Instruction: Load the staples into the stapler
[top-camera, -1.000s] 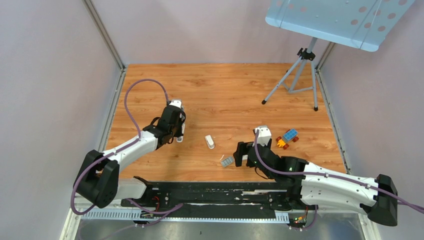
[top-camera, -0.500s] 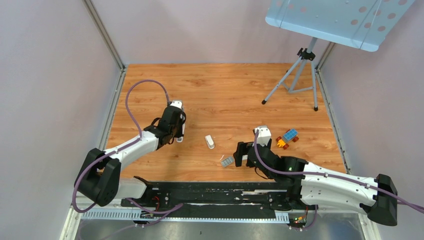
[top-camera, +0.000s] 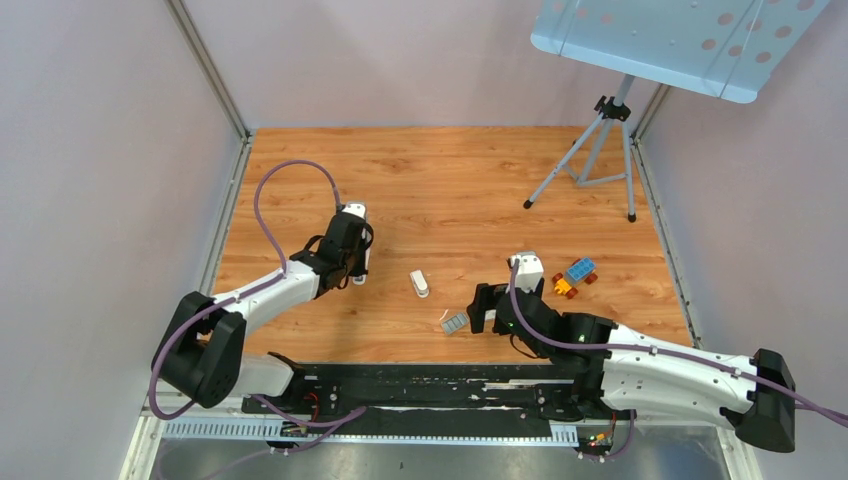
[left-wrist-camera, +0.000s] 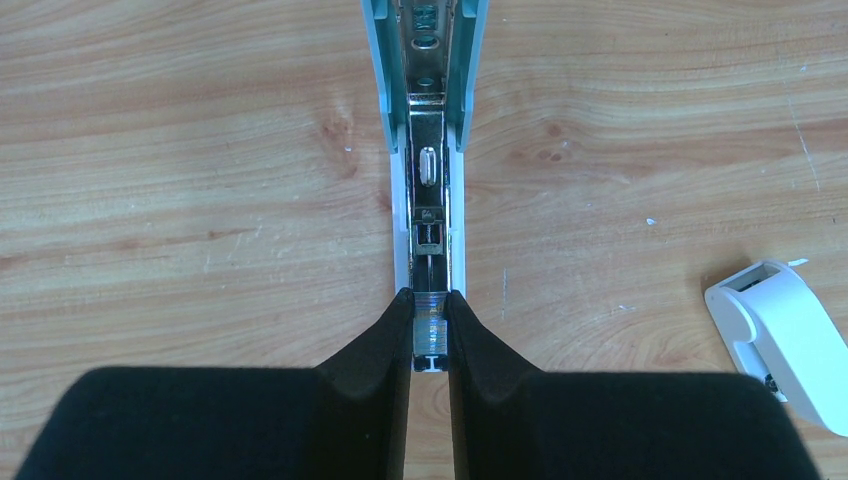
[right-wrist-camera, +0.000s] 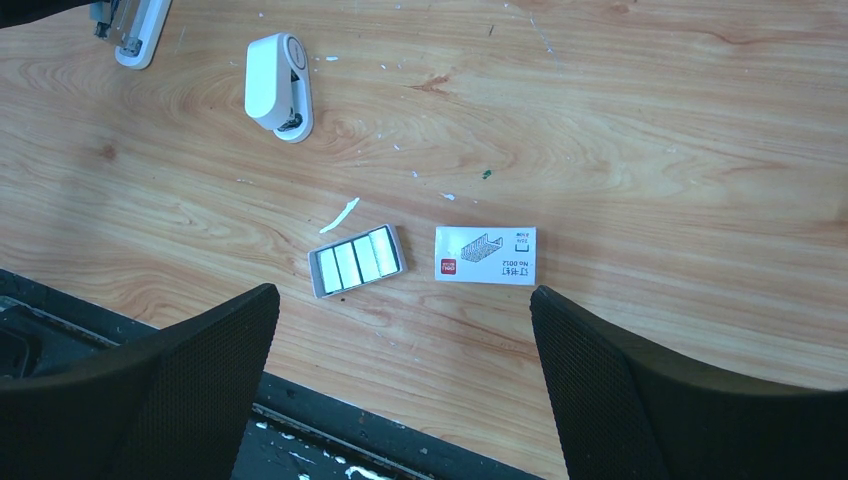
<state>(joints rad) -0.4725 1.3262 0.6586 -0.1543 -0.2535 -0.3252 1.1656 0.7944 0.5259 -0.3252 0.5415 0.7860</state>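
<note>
Left gripper pinches the staples at the stapler's near channel end. Tilt the strip and you'll likely jam it there. Right gripper hangs spread, well apart.

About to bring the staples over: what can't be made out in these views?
- Stapler: far end cut off by the top edge, left wrist view; in the top view the left arm hides most of it.
- Its near end: partly covered by the left gripper's jaws, though the staples show between them.
- Small white device: cut by the right edge, left wrist view.
- White box: closed, contents hidden.
</note>
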